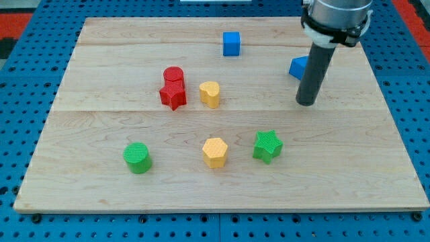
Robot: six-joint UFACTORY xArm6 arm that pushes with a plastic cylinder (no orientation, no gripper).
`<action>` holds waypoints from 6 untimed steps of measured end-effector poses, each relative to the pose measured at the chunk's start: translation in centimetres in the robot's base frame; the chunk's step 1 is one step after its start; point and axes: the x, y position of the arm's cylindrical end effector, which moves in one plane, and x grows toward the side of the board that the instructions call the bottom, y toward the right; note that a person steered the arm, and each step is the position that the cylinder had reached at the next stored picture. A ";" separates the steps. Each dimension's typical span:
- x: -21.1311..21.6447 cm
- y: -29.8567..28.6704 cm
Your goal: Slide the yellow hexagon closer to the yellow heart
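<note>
The yellow hexagon (215, 152) lies on the wooden board (101, 188) below the middle. The yellow heart (209, 94) lies above it, near the board's centre, with a gap of bare wood between them. My tip (306, 103) is the lower end of the dark rod at the view's right. It stands well to the right of the yellow heart and up and to the right of the yellow hexagon, touching neither.
A red cylinder (173, 76) and a red star (173, 95) sit just left of the heart. A green star (267, 146) lies right of the hexagon, a green cylinder (138, 158) to its left. A blue cube (232, 44) and a partly hidden blue block (298, 66) lie at the top.
</note>
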 end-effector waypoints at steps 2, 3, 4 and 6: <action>10.9 6.3; 16.9 1.5; 17.6 -8.2; 9.3 -13.5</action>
